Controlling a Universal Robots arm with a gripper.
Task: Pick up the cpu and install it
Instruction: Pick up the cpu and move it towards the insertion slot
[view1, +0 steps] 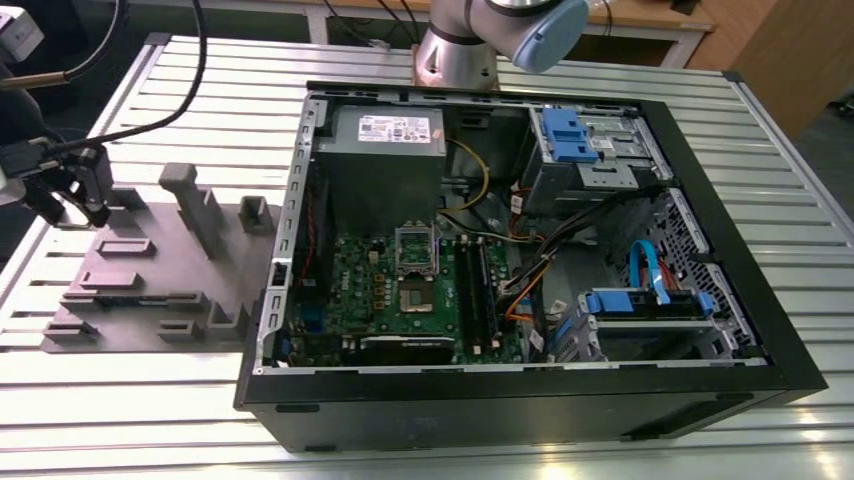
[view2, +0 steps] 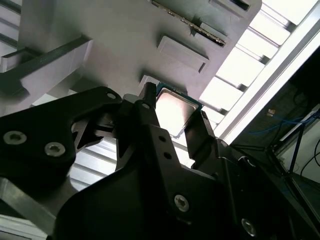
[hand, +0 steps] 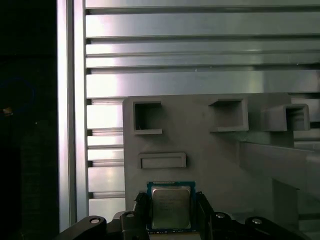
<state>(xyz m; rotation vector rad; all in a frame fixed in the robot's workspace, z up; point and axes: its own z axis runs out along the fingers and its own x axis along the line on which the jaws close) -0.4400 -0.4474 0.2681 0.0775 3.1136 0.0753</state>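
Note:
The cpu (hand: 171, 206) is a small square chip with a silvery top and a green rim; it also shows in the second wrist view (view2: 175, 111). It is held above a corner of the grey plastic tray (hand: 210, 165). My gripper (hand: 171, 212) has its two black fingers (hand: 141, 210) pressed against opposite edges of the chip, shut on it. In the exterior view the gripper (view1: 74, 205) hangs over the tray's (view1: 154, 270) far corner, at that view's left. The metal-framed socket (view1: 416, 270) lies on the green motherboard inside the open computer case (view1: 534, 400).
The tray carries upright blocks (view1: 187, 205) and several pockets (hand: 148, 116). Cables (view1: 147, 110) run from the gripper across the slatted metal table (view1: 134, 420). The arm's base (view1: 461, 50) stands behind the case. Blue drive bays (view1: 567, 135) and wiring fill the case's right side.

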